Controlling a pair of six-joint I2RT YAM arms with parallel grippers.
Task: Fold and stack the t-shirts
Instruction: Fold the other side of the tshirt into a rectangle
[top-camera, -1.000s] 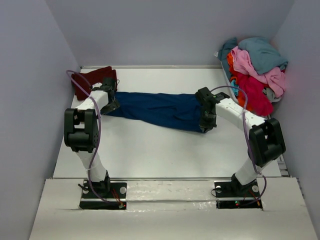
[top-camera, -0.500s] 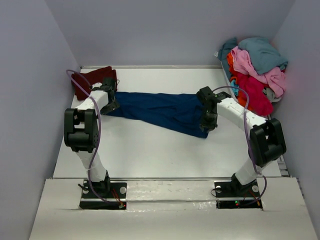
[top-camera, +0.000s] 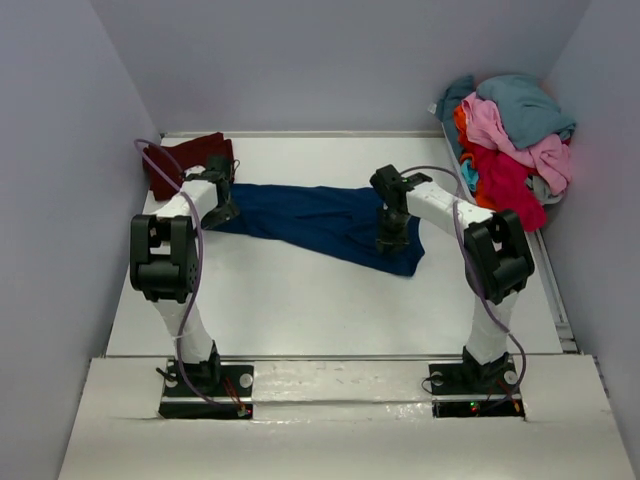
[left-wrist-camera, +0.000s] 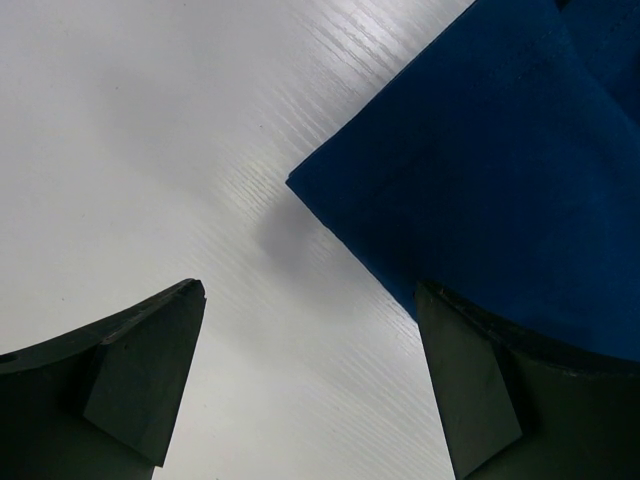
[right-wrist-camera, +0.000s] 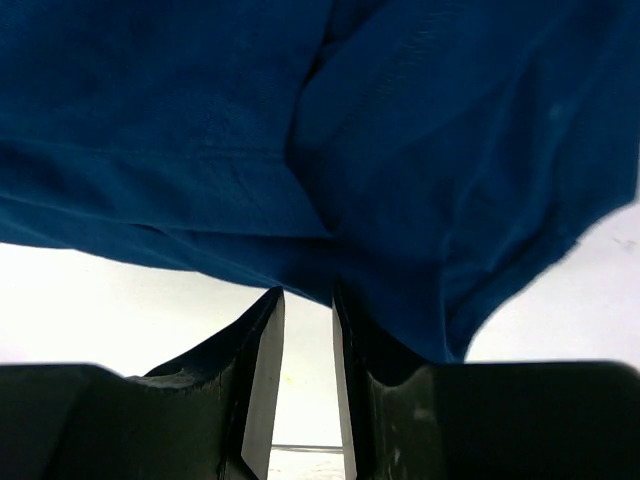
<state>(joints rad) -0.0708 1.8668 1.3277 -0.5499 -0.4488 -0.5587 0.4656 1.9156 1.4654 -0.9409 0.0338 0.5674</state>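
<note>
Top: navy t-shirt (top-camera: 310, 222) lies stretched across mid-table.
Left wrist: left gripper (left-wrist-camera: 308, 290) is spread wide and empty, with the shirt corner beside one finger.
Right wrist: right gripper (right-wrist-camera: 308, 300) is a narrow slit at the hem; cannot tell if pinching.
Judgement: seat both pinches on layered edges before folding.

Am counting two arms of mine, two grippers: left gripper (left-wrist-camera: 308, 300), right gripper (right-wrist-camera: 308, 295), each showing two fingers. Am seeing one table (top-camera: 300, 300). Lying singly on it: two t-shirts, one navy blue t-shirt (top-camera: 320, 222), one maroon t-shirt (top-camera: 185, 160). One heap (top-camera: 510, 140), showing four colours: teal, pink, red, orange. Exact shirt count inside is escaping me.
</note>
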